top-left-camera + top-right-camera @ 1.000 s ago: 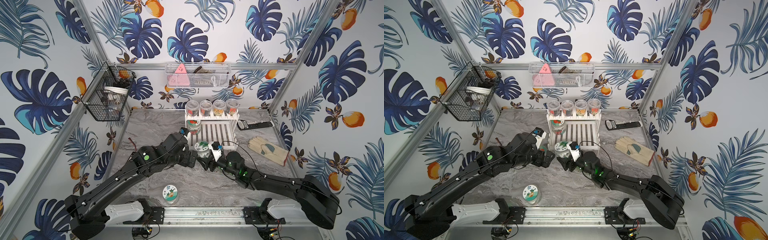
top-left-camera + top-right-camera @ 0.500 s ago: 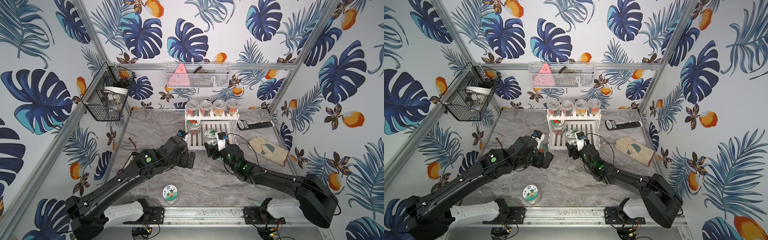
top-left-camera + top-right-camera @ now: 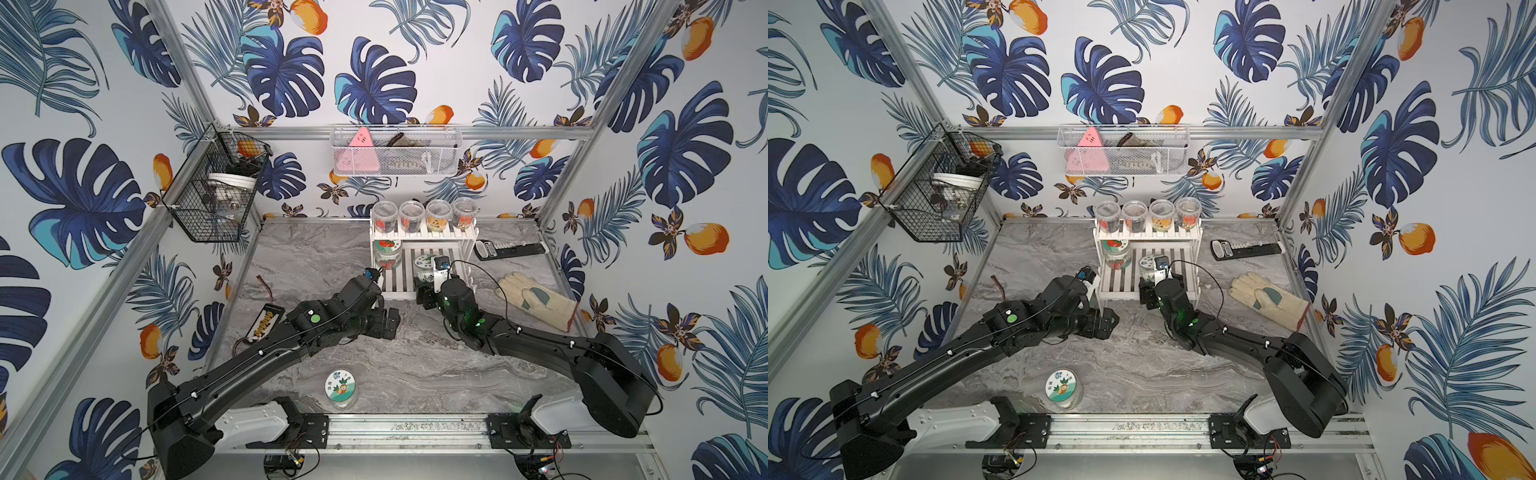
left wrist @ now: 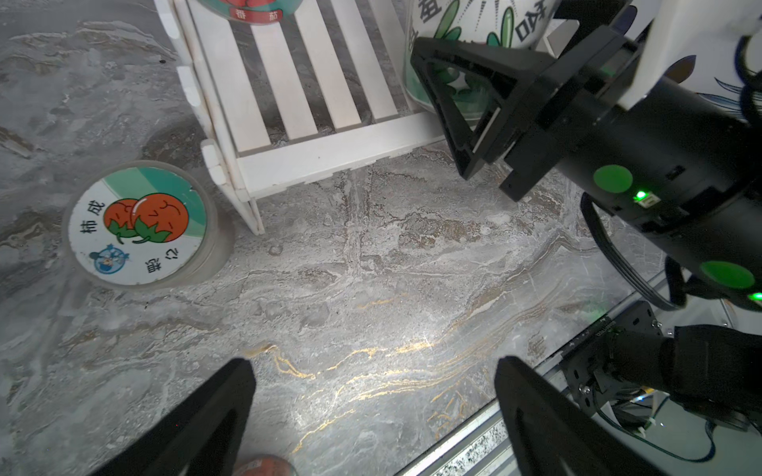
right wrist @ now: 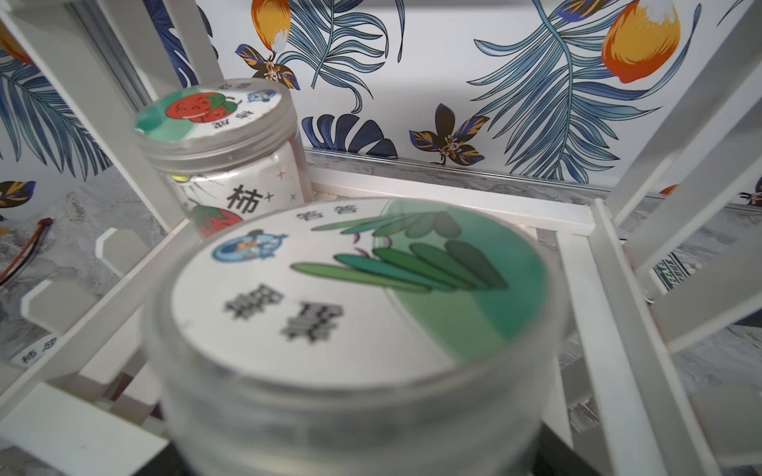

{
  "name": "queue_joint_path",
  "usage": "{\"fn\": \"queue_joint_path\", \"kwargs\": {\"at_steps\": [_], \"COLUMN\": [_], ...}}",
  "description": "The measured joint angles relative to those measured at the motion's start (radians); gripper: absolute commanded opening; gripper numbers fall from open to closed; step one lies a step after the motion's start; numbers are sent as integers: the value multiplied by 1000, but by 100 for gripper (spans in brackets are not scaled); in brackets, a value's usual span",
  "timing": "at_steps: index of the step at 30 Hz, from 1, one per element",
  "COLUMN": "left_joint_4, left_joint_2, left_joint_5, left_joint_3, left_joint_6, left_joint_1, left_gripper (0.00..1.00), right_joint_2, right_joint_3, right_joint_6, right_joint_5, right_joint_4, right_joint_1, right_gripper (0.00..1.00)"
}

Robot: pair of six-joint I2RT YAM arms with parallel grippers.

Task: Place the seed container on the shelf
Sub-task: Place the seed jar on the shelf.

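1. The right gripper (image 3: 424,279) clamps the green-lidded seed container (image 5: 358,296) at the lower tier of the white shelf (image 3: 399,296); whether it is resting or lifted is unclear.
2. The left gripper (image 4: 375,364) gapes empty above the table (image 4: 371,268), just before the shelf.

You see a frosted, translucent plastic seed container (image 5: 358,313) with a smooth printed label on its lid. The shelf (image 4: 330,160) looks matt white and smooth; wood or plastic, you cannot tell. The worktop (image 4: 371,288) is grey, marble-patterned, with a faint sheen. The left pincer (image 4: 375,364) is matt black plastic. The glove (image 3: 536,299) looks like coarse cream cloth.
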Motion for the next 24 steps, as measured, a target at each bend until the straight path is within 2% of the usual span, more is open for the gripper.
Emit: {"fn": "queue_joint_path", "kwargs": {"at_steps": [5,12,24], "left_joint_4": [31,46,44], "left_joint_2": [13,28,28], "left_joint_5": [36,58,58], "left_joint_3": [-17,-17,-13], "left_joint_6": [-14,-15,-14], "left_joint_1": [0,0,0], "left_gripper": [99,99,99], "right_joint_2": [1,-48,-148], "right_joint_3": [4,39,159], "right_joint_6": [18,20,105], "right_joint_5": [10,-1,-69], "right_joint_4": [-11,-136,-484], "right_joint_1": [-1,-2,-18], "right_gripper": [92,98,95]}}
